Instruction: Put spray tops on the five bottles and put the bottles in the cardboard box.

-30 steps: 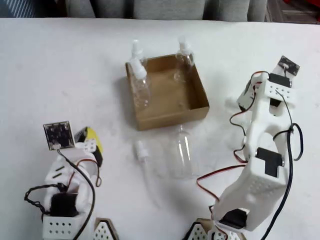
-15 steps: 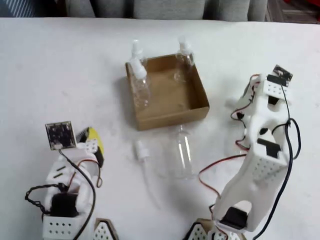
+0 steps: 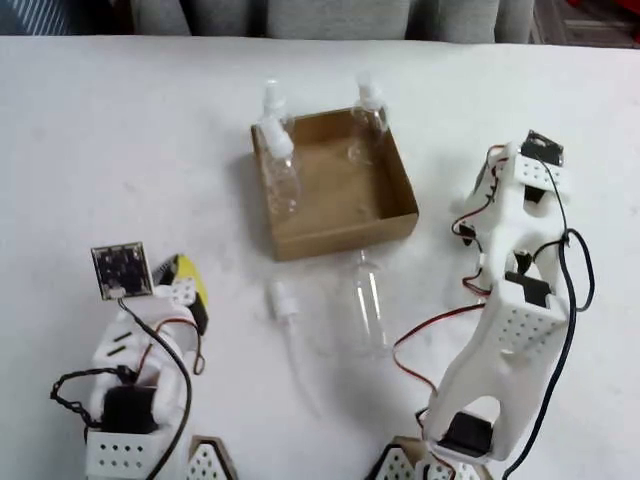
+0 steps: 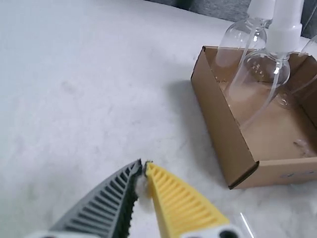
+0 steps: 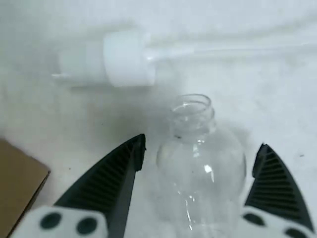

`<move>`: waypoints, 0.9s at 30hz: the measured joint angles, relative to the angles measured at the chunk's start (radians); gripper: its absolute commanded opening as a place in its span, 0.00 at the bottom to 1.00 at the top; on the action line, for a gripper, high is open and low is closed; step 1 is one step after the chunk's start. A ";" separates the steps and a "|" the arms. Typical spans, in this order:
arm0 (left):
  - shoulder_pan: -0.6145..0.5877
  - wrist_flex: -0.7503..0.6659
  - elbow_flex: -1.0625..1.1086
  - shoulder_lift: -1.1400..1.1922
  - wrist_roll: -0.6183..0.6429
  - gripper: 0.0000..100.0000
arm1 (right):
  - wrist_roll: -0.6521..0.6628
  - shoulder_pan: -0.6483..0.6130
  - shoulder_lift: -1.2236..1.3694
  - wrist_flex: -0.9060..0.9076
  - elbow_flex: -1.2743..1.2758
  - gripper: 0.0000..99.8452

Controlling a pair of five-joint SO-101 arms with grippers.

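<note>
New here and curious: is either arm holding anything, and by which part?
Nothing is held: the right gripper is open, clear of the uncapped bottle; the left gripper is shut and empty.

White table (image 3: 120, 130), plain and matte, running to the far edge. Toward the far middle: open brown cardboard box (image 3: 345, 238), square and shallow, flat on the surface. Just near of its near wall: clear plastic bottle (image 3: 368, 310), uncapped, on its side, neck toward the box; touching it or not, cannot tell. Left of that, close beside but apart: white spray top (image 3: 281, 300), also lying flat, its thin dip tube (image 3: 303, 370) trailing toward the near edge.
</note>
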 measured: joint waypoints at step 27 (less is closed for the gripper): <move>0.000 0.000 0.000 0.000 0.000 0.02 | 0.080 -0.009 0.012 0.025 -0.049 0.26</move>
